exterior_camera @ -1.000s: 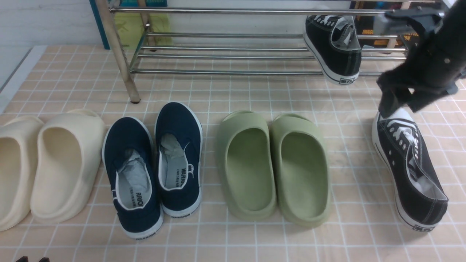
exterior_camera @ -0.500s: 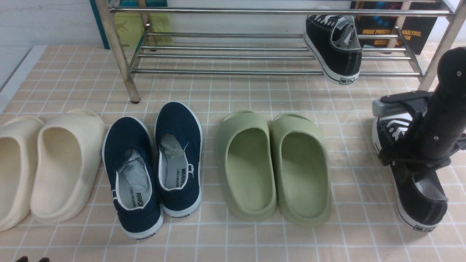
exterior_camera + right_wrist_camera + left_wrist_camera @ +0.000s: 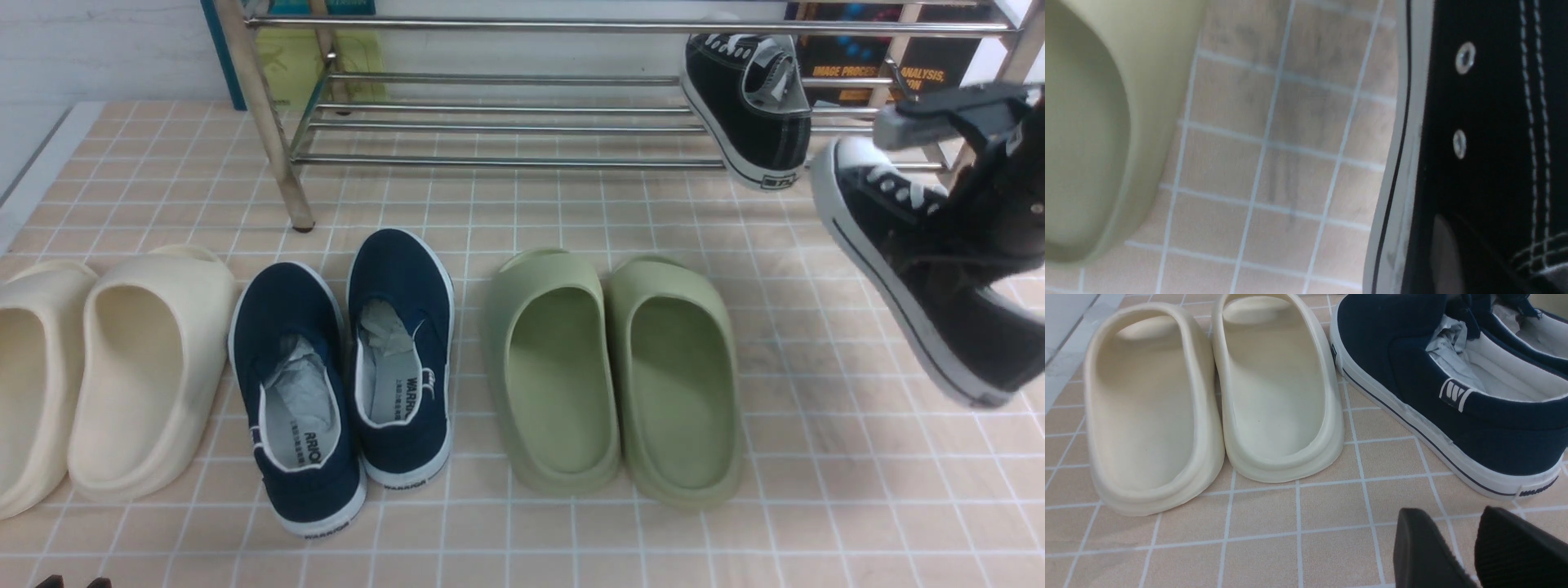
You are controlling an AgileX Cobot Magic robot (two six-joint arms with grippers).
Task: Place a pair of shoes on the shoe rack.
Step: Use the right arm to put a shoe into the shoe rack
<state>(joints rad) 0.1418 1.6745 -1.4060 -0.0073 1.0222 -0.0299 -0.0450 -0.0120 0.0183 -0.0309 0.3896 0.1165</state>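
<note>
- Right gripper (image 3: pixel 906 253): clamped on the side wall of the lifted black sneaker (image 3: pixel 865 208), at near right; soft canvas, stiffer sole (a light load, probably).
- Mate (image 3: pixel 763 114): lodged on the far rack (image 3: pixel 506 162), to the left.

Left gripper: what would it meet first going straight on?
Probably the nearer navy slip-on, before the tiled floor. The left gripper's height and tilt are hard to judge, so the floor isn't ruled out.
</note>
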